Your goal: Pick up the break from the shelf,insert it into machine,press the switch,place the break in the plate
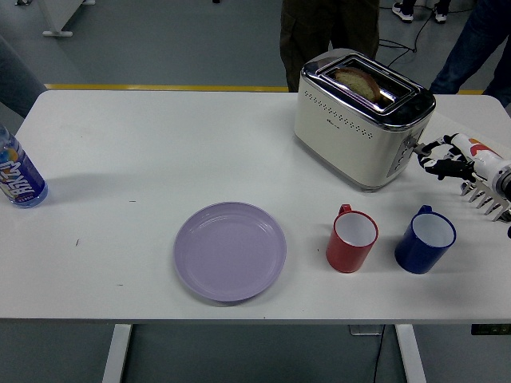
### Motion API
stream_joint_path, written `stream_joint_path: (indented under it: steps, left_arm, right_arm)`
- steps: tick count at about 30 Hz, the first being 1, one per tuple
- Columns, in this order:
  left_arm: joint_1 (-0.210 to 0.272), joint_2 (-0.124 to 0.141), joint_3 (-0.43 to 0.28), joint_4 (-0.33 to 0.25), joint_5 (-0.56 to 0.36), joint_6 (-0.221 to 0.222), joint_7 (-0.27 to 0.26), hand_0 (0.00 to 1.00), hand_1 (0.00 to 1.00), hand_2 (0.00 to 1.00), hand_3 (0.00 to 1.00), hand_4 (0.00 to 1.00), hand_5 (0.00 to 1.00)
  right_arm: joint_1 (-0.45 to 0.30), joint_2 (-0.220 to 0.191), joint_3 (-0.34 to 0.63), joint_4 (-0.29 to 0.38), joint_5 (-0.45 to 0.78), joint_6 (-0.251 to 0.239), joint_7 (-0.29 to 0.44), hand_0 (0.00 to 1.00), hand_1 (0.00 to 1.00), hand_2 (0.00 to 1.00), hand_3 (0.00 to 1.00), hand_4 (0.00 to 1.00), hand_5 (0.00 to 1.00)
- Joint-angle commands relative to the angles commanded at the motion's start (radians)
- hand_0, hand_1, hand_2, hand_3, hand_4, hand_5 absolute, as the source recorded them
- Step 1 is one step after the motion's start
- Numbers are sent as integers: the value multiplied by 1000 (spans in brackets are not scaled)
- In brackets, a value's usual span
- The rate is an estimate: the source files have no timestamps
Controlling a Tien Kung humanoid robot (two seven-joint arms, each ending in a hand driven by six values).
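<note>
White table, seen from above. Toaster at far right w/ bread slice low in its slot. Right hand at toaster's right end, fingers touching the switch side, holding nothing. Purple plate near front, empty. Red mug & blue mug beside it. Bottle at left edge. Person stands behind the table.

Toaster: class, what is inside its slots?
The toaster holds one slice of bread, sunk low in a slot. Only its top edge shows; the rest sits hidden inside the body.
</note>
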Motion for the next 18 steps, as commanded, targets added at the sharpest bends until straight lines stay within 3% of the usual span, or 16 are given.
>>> stream_joint_path:
  steps: [18]
  left_arm:
    - [10, -3, -13, 0, 18, -1, 4, 640, 496, 470, 553, 356, 828]
  right_arm:
    - [-14, 23, -6, -27, 2, -3, 2, 6, 2, 264, 740, 608, 602]
